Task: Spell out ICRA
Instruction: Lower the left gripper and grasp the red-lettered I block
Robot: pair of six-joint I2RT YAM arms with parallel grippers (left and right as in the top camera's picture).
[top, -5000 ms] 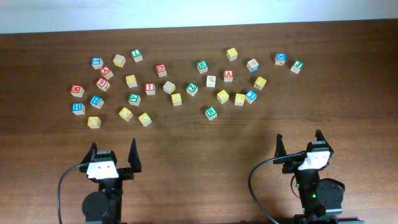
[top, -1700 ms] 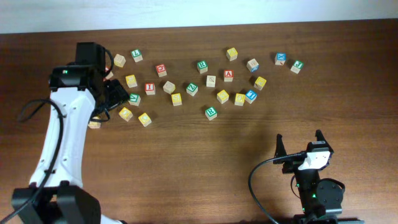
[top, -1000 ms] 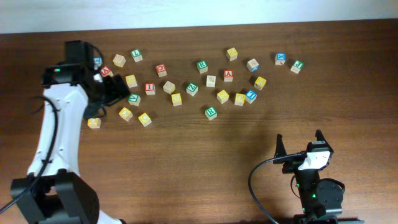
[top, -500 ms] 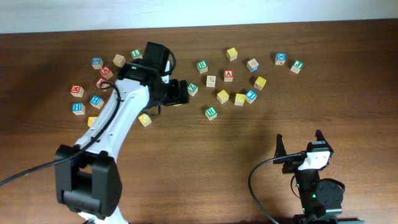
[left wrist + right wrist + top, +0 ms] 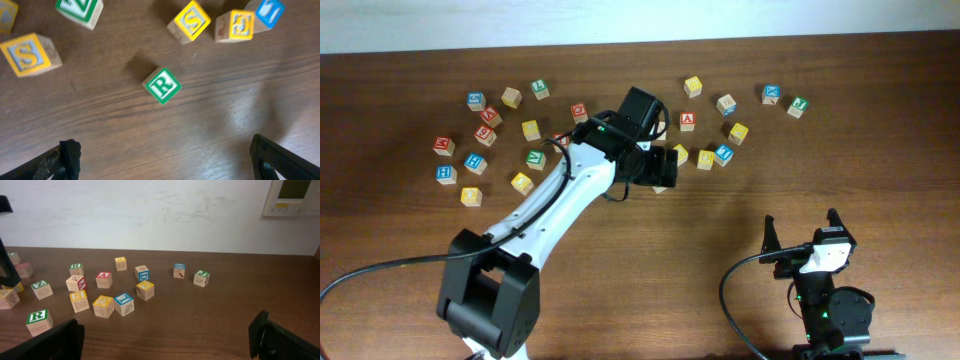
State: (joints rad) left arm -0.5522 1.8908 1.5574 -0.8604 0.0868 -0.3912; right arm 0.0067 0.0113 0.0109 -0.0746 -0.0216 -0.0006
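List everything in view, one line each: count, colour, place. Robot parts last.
letter blocks: over twenty showing, red, blue, green, yellow and plain, scattered across the far half of the table; some are hidden under the left arm.
green R block: one, directly under the left gripper.
red A block: one, just right of the left arm.
table: one, dark brown wood.
wall: white, behind the table.
left gripper: one, black, open, above the blocks.
right gripper: one, black, open, near right edge.

Left wrist view, reference is the R block point(image 5: 162, 85) on the table point(image 5: 130, 135). First S block point(image 5: 30, 54) lies well to its left. Second S block point(image 5: 189, 21) is near, above-right. Another block point(image 5: 234, 25) sits just right of that one.
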